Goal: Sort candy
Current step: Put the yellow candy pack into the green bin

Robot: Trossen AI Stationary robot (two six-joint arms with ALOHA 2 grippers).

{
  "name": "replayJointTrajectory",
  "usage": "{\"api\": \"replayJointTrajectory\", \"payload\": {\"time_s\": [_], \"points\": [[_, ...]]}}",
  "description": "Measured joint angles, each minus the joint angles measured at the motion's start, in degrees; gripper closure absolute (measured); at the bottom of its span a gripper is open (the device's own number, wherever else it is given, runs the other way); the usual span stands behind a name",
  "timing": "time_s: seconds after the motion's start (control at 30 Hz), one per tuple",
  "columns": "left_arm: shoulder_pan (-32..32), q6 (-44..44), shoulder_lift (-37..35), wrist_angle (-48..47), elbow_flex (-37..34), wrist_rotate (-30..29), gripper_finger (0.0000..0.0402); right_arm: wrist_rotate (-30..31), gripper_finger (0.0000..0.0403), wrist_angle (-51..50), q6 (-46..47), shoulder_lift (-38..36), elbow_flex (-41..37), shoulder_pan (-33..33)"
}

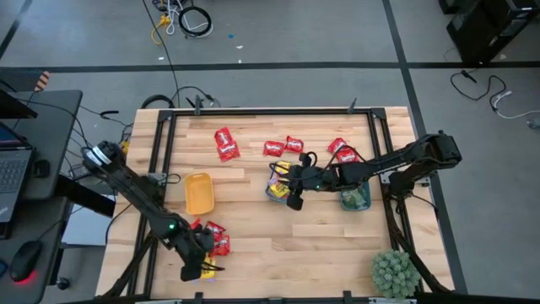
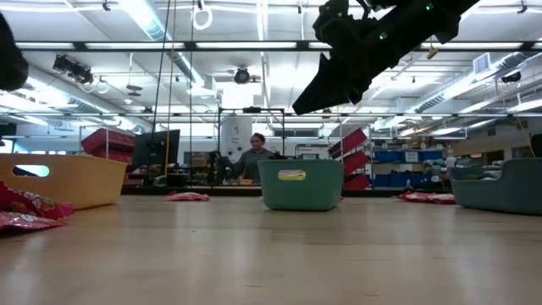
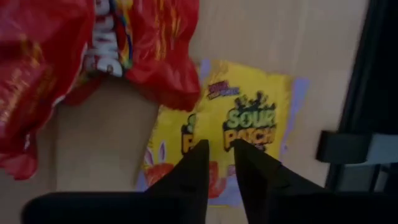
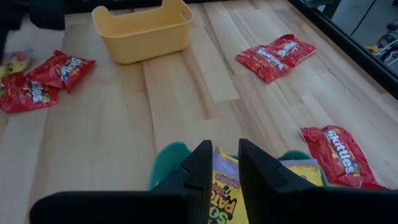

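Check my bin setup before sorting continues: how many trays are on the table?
3: a yellow tray left of centre, a teal tray at the centre under the right tool, and a second teal tray further right, beneath the right arm. None seems hidden.

Robotics lab or workshop hall: open ceiling with strip lights [image 2: 157, 30], red and blue storage racks [image 2: 108, 140], a person seated at monitors [image 2: 251, 158], cables [image 1: 187, 20] on grey floor, wooden bench table [image 1: 278, 232].

The left wrist's fingers [image 3: 193, 180] hide the yellow packet's [image 3: 249, 124] lower print; the red packet [image 3: 93, 50] is cropped.
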Motion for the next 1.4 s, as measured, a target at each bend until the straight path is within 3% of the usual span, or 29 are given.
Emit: {"api": "replayJointTrajectory", "payload": {"time_s": [0.2, 0.37, 0.47, 0.7, 0.9, 1.17, 1.4], "points": [[0.0, 0.0, 1.6, 0.6, 0.0, 1.6, 0.0268, 0.0, 0.0339, 0.0, 0.0, 0.0, 0.0, 0.0], [0.0, -0.8, 1.6, -0.1, 0.1, 2.1, 0.0257, 0.0, 0.0338, 0.0, 0.0, 0.0, 0.0, 0.0], [0.0, -1.3, 1.6, -1.6, 0.1, 1.7, 0.0279, 0.0, 0.0340, 0.0, 0.0, 0.0, 0.0, 0.0], [0.0, -1.3, 1.6, -2.3, 0.1, 1.1, 0.0392, 0.0, 0.0341, -0.1, -0.9, 0.0, 0.0, 0.0], [0.0, 0.9, 1.7, -3.2, 1.8, 1.8, 0.0399, 0.0, 0.0340, -0.1, -1.1, 0.0, 0.0, 0.0], [0.7, 9.4, 1.5, -10.4, 10.7, -1.1, 0.0400, 0.0, 0.0340, -0.1, -1.1, 0.0, 0.0, 0.0], [7.4, 16.9, 1.4, -15.7, 14.7, -5.2, 0.0401, 0.0, 0.0342, -1.0, -1.8, 0.0, 0.0, 0.1]]}}
